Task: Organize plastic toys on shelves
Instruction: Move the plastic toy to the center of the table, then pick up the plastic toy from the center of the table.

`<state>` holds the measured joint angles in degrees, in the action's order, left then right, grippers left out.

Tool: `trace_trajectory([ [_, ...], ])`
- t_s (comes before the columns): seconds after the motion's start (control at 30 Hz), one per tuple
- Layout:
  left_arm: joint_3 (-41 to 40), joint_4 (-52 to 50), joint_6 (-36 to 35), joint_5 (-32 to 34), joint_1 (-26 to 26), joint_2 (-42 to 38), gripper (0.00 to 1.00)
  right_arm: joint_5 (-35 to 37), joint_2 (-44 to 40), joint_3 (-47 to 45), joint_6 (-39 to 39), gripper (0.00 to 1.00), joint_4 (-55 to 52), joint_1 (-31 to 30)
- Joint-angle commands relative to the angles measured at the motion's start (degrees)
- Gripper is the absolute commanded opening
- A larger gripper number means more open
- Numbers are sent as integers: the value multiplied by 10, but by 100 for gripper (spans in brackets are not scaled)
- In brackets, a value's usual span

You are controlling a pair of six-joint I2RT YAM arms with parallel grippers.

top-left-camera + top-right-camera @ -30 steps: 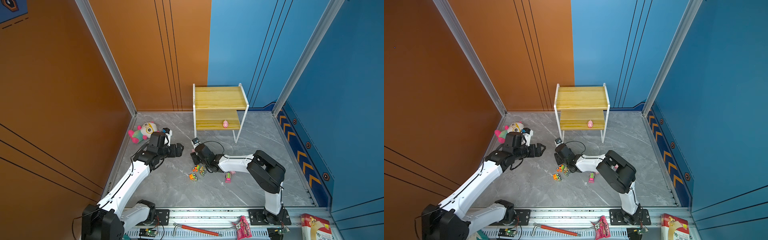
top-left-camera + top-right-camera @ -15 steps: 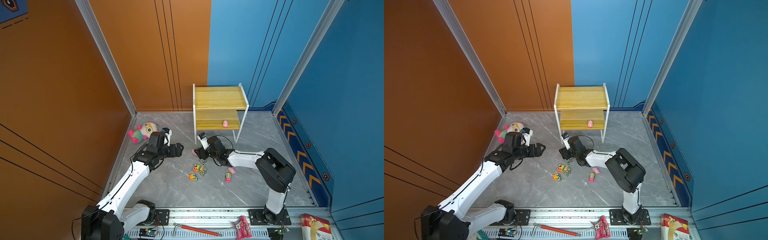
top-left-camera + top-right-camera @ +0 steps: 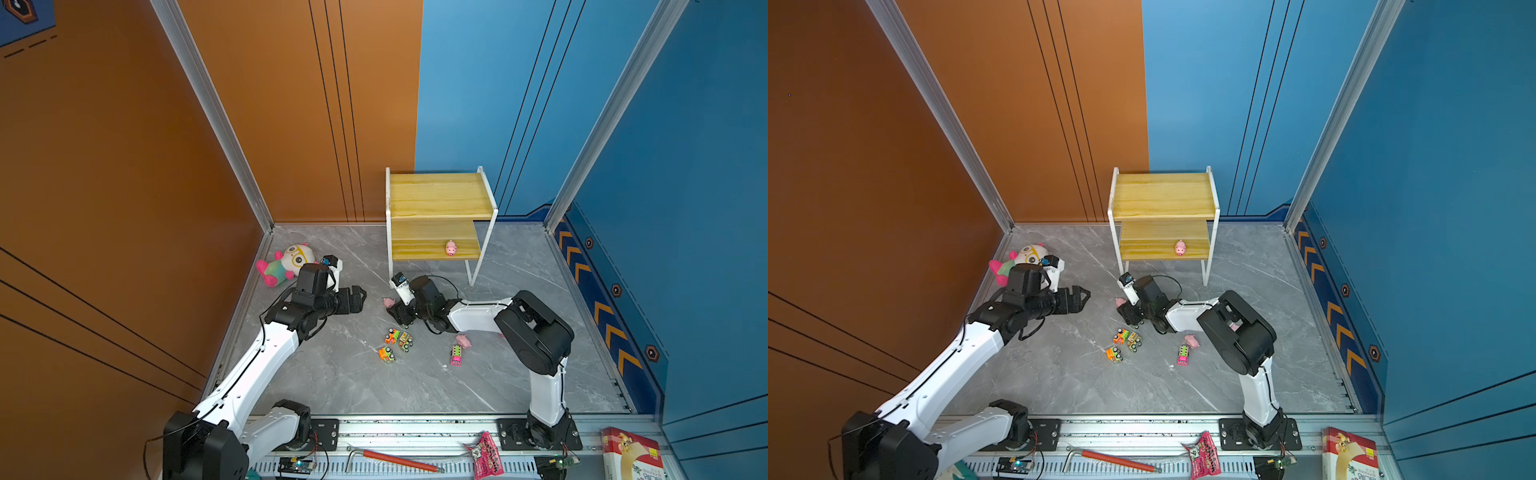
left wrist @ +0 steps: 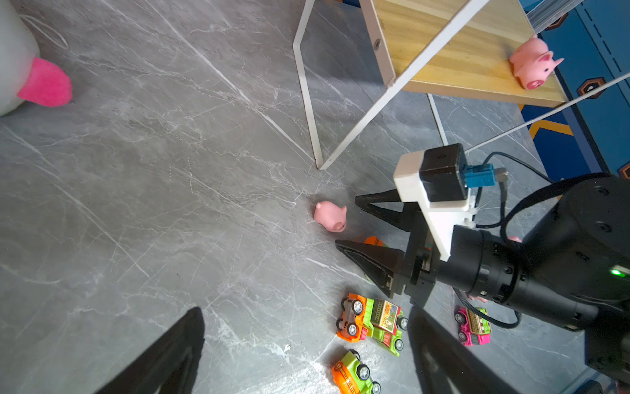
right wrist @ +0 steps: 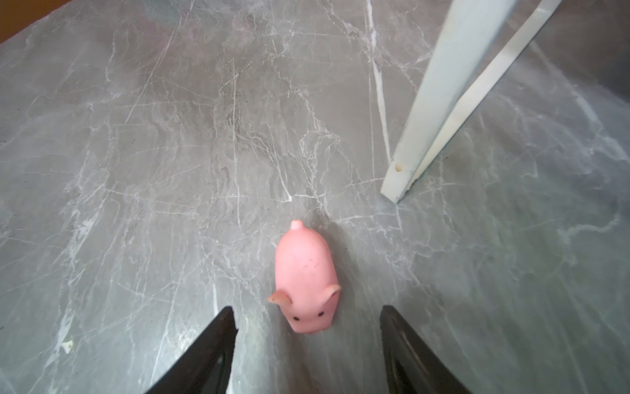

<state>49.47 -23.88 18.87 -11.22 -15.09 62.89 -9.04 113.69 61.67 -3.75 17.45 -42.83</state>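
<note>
Right arm swung off the trucks point(image 3: 392, 336) to a pig point(image 5: 305, 286) lying near the rack point(image 3: 440, 195) leg, with open bench point(image 3: 332, 386) on its other side. Right jaws sit part open either side of its head, not touching. Left jaws are spread wide, empty. Rack's lower board holds one pig point(image 3: 451, 247). Count I can see: five trucks, four pigs.

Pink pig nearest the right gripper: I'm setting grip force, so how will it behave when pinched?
The pig looks like soft, matte rubber, so it probably squashes slightly and weighs little. Its rounded, tapering body may squirt out of a pinch.
</note>
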Motion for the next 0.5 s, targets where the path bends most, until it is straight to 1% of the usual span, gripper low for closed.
trace_trajectory([
  [0.0, -8, 2, -1, -13, 6, -10, 93, 1, 13, 21, 13, 66, -14, -3],
  [0.47, -7, 3, -1, -14, 9, -9, 93, 8, 48, 60, 21, 57, -29, -8],
])
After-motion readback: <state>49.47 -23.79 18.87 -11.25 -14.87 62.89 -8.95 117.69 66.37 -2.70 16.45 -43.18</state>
